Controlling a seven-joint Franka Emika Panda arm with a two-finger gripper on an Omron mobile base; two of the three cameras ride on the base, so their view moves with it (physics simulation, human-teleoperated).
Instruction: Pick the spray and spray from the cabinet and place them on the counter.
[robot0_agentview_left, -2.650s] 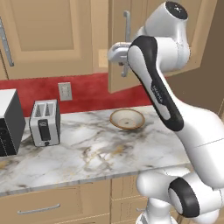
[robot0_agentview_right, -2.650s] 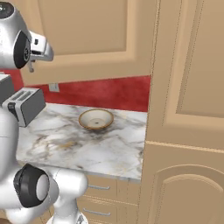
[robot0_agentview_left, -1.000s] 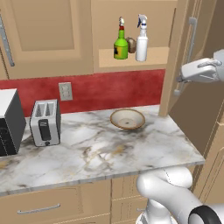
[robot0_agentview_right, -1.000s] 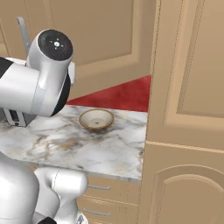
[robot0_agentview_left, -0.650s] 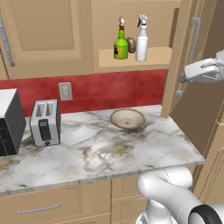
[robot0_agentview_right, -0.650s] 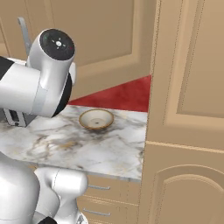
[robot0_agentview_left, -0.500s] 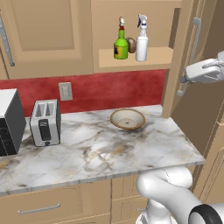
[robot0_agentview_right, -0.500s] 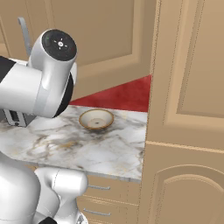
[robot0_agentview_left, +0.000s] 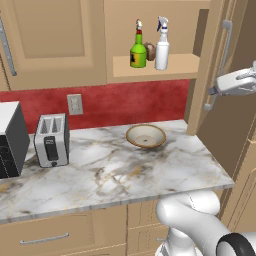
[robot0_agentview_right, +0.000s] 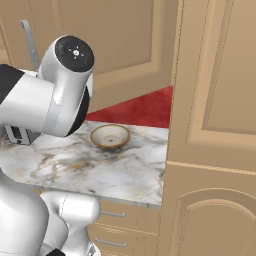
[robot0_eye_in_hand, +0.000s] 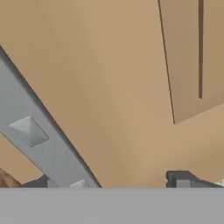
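The cabinet (robot0_agentview_left: 180, 62) stands open, its door (robot0_agentview_left: 206, 60) swung out to the right. On its shelf a green spray bottle (robot0_agentview_left: 138, 50) with a yellow label stands left of a white spray bottle (robot0_agentview_left: 162, 47) with a trigger nozzle, both upright. My gripper (robot0_agentview_left: 214, 92) hovers at the lower end of the door's silver bar handle (robot0_agentview_left: 221, 62), well right of the bottles. In the hand view the handle (robot0_eye_in_hand: 39, 135) runs slantwise between the widely spread fingertips, and the gripper (robot0_eye_in_hand: 116, 181) is open. The marble counter (robot0_agentview_left: 100, 175) lies below.
A small brown lump (robot0_agentview_left: 149, 50) sits behind the bottles. On the counter are a tan bowl (robot0_agentview_left: 145, 136), a toaster (robot0_agentview_left: 51, 139) and a microwave (robot0_agentview_left: 10, 140). A tall cabinet panel (robot0_agentview_right: 215, 125) bounds the counter's right end. My arm (robot0_agentview_right: 55, 95) covers the left of the right base view.
The door has been pulled open from shut, baring the shelf. In the last second the jaws spread apart off the handle and the hand drifted slightly right.
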